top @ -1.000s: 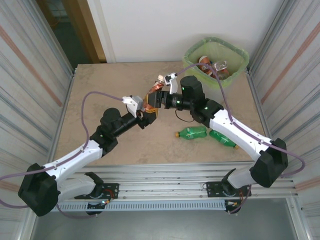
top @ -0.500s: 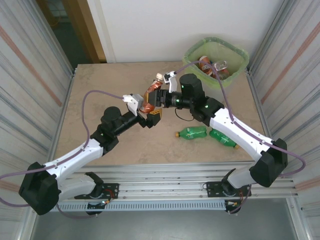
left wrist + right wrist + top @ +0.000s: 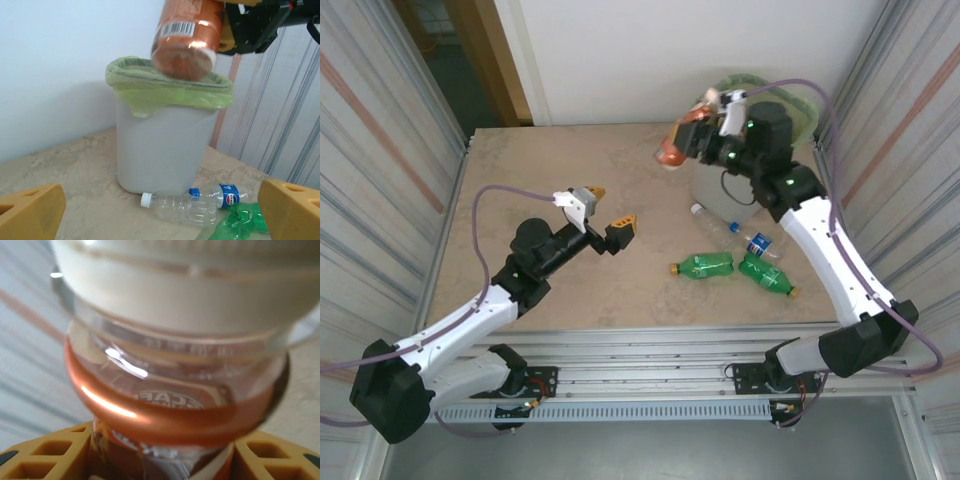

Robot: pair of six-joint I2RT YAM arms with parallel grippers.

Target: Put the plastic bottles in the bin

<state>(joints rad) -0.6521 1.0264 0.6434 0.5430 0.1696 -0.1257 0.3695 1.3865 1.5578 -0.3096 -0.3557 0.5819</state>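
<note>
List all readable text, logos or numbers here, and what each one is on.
"CAF": partial lettering seen on the orange bottle; the rest is unclear.
Barcode on the same bottle's label, left wrist view: bars visible, digits too blurred to read.
Blue label on the clear bottle: round red, white and blue logo, no legible words.
Labels on the green bottles: too small to read.

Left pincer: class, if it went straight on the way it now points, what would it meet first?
Probably the bin, at its wall; the clear bottle at its foot lies lower, though depth is unclear.
</note>
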